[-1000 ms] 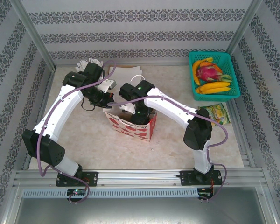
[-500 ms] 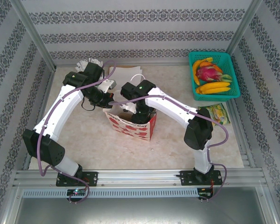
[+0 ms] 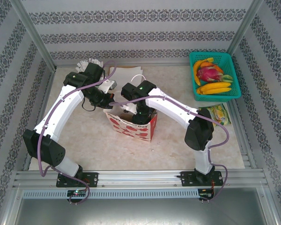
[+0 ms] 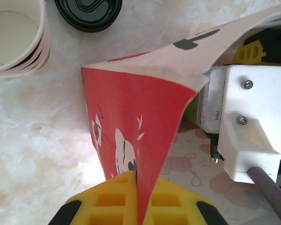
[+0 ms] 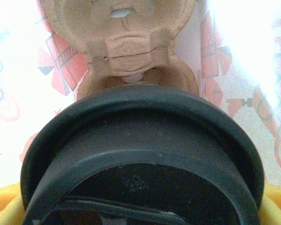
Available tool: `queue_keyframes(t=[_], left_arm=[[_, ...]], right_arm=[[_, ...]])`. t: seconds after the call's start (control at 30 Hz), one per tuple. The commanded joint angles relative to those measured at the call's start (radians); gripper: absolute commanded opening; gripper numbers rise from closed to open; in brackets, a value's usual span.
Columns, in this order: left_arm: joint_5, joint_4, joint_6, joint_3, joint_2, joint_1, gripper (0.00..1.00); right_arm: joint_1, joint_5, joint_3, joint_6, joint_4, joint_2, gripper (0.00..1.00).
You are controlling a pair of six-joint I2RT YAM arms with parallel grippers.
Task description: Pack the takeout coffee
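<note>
**Item:** takeout coffee (image 5: 140, 154), seen from above by its round black lid; the cup body is hidden under that lid.

**Location:** inside the red-and-white paper bag (image 3: 133, 127), low in the mouth. It sits just short of a brown pulp cup carrier (image 5: 131, 51) that lies on the bag floor.

**Holding:**
- The right gripper (image 5: 140, 206) is spread wide around the coffee, with yellow fingers (image 5: 0, 208) on either side of the lid. We read this as a grip on the cup, though the contact itself is out of sight.
- The left gripper (image 4: 137, 190) is pinched tight on the bag's upper edge and holds the mouth apart.

**Nearby, outside the bag:** a stack of lidless cups (image 4: 16, 37) and a loose black lid (image 4: 88, 11), both on the table.

**Hazards, in our judgement:**
- **Mis-seating.** The carrier's well appears ahead of the lid, not squarely beneath it. A release here could land the cup on a ridge and tip it.
- **Lid.** Too firm a squeeze on a soft paper wall could spring the lid loose.
- **Bag edge.** Only one pinch holds the paper. If it slips or tears, the wall would fold in against the right wrist.
- **Exit.** The right wrist takes up much of the mouth. If the fingers lift out while too narrow, they could drag the cup over.
</note>
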Motion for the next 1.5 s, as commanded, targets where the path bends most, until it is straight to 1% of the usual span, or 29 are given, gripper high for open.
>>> queue_keyframes(t=[0.0,0.73,1.13,1.47], left_arm=[[-0.002,-0.001,-0.005,0.001,0.012,0.008,0.00],[-0.002,0.003,-0.008,-0.009,0.011,0.010,0.00],[-0.002,0.006,-0.013,-0.007,0.011,0.010,0.00],[-0.004,0.004,-0.014,-0.005,0.011,0.010,0.00]], right_arm=[[-0.012,-0.001,-0.015,-0.014,0.007,-0.038,0.69],[-0.025,-0.038,-0.171,-0.027,0.166,-0.099,0.67],[-0.034,-0.038,-0.199,-0.035,0.180,-0.111,0.67],[-0.036,-0.020,-0.189,-0.039,0.148,-0.082,0.67]])
